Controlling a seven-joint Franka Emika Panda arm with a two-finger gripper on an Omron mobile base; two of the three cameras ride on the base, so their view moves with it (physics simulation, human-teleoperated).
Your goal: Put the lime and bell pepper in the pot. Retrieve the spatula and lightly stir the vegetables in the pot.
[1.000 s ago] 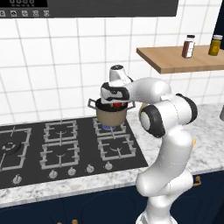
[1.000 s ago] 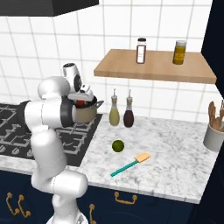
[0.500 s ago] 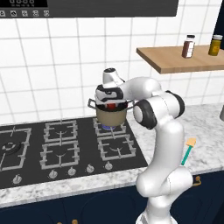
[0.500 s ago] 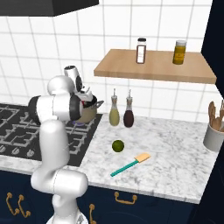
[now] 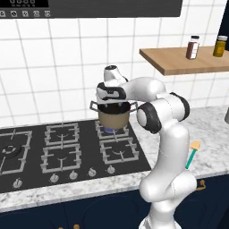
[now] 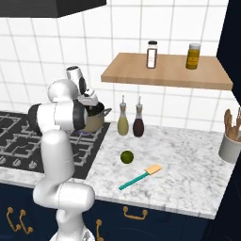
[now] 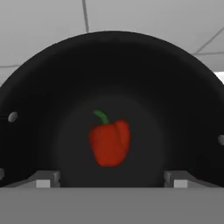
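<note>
While the red bell pepper (image 7: 110, 142) lies directly below the spread, empty gripper (image 7: 112, 179) inside the tan, dark-lined pot (image 5: 113, 118), the rim could be clipped on withdrawal, shifting the pot.

Marbled desk (image 6: 188, 160) carries the lime (image 6: 126, 156), the spatula (image 6: 140, 176) just beside it toward the front edge, two bottles (image 6: 130, 122) at the wall, and a grey utensil crock (image 6: 230, 147) far right. Stove (image 5: 67, 150) set into the desk holds the pot (image 5: 113, 117) on a rear burner. Wooden shelf (image 6: 164, 71) above bears two jars (image 6: 172, 55).
</note>
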